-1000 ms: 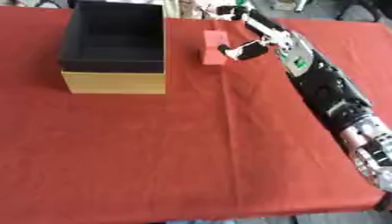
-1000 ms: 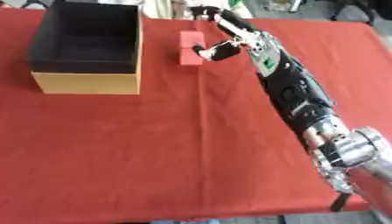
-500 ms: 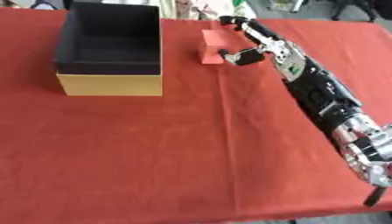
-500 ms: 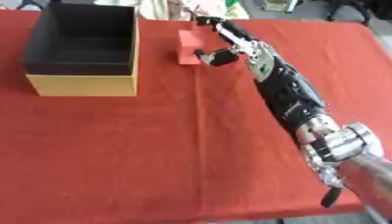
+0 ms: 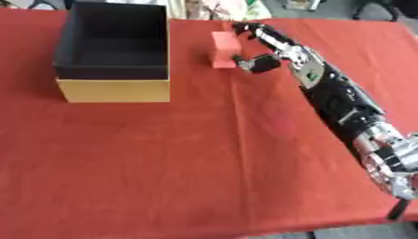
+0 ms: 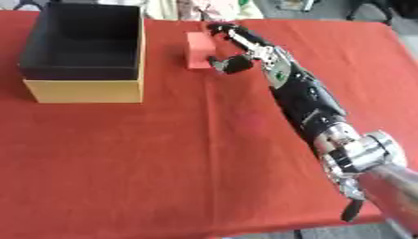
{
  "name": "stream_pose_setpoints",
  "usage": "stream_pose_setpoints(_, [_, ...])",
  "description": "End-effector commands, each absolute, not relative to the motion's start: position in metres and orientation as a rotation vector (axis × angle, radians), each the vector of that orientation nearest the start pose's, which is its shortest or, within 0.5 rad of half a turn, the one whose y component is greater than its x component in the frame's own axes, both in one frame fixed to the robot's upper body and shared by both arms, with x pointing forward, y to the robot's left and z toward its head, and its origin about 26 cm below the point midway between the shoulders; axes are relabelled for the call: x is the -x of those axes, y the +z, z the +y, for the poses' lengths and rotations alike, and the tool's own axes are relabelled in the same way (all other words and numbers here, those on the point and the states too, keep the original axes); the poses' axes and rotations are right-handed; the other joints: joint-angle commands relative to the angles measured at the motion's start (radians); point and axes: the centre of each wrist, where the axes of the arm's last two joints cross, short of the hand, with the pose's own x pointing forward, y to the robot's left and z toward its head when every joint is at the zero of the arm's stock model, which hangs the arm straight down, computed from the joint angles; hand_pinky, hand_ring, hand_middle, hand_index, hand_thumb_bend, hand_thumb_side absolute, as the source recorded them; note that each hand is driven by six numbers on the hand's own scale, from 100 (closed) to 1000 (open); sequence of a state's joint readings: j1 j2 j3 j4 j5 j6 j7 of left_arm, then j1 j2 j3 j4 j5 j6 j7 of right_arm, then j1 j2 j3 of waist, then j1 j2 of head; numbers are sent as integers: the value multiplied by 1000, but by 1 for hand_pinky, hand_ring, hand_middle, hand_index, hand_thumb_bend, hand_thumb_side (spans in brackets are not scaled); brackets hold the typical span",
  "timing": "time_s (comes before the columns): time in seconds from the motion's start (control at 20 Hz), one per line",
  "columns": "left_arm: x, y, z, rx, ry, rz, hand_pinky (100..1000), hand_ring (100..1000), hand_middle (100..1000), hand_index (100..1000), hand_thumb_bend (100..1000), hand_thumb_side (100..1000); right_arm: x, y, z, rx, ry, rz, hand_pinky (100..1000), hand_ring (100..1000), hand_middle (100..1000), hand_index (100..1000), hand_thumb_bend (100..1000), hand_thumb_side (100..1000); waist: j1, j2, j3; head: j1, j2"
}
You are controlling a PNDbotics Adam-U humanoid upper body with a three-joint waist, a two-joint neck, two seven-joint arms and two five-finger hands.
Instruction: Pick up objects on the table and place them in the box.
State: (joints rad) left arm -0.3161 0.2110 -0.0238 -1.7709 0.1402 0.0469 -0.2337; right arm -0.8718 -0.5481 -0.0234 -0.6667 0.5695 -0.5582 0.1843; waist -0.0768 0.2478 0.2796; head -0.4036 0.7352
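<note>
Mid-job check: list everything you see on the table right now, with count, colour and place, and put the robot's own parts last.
Box: one, yellow outside with a black interior, far left of the table, open on top; nothing visible inside.
Block: one, red, on the table just right of the box, at the far side.
Tablecloth: one, red, covering the whole table.
Clutter beyond the far edge: too unclear to identify.
Right arm: one, black with silver joints, reaching from the lower right toward the block.
Right hand: one, black, at the block's right side, fingers open.
Left hand: not in view.
</note>
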Motion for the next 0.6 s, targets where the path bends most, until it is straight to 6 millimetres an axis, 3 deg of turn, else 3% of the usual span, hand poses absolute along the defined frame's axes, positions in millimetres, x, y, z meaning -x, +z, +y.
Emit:
stream_pose_setpoints(0.05, [-333, 150, 245, 217, -438, -2009, 885, 998, 912, 914, 100, 397, -465, 155, -392, 672, 1129, -1772, 863, 987, 709, 907, 188, 200, 6, -14, -3, -6, -11])
stream_pose_setpoints(0.2, [-333, 150, 245, 217, -438, -2008, 885, 998, 912, 914, 100, 398, -465, 156, -389, 676, 1124, -1784, 853, 965, 636, 847, 166, 151, 6, -13, -4, -8, -12])
stream_pose_setpoints(0.25, [-333, 150, 245, 217, -437, -2008, 885, 999, 913, 914, 100, 398, -465, 156, -389, 683, 1116, -1793, 837, 939, 563, 771, 137, 100, 6, -13, -5, -8, -12])
stream_pose_setpoints(0.45, [-333, 149, 245, 217, -435, -2007, 885, 999, 913, 914, 100, 401, -466, 161, -387, 743, 1043, -1864, 793, 870, 434, 636, 100, 100, 5, -14, -10, -8, -14])
stream_pose_setpoints(0.6, [-332, 149, 246, 216, -434, -2004, 885, 999, 913, 914, 100, 403, -466, 166, -385, 796, 967, -1930, 776, 846, 391, 592, 100, 100, 4, -15, -13, -8, -14])
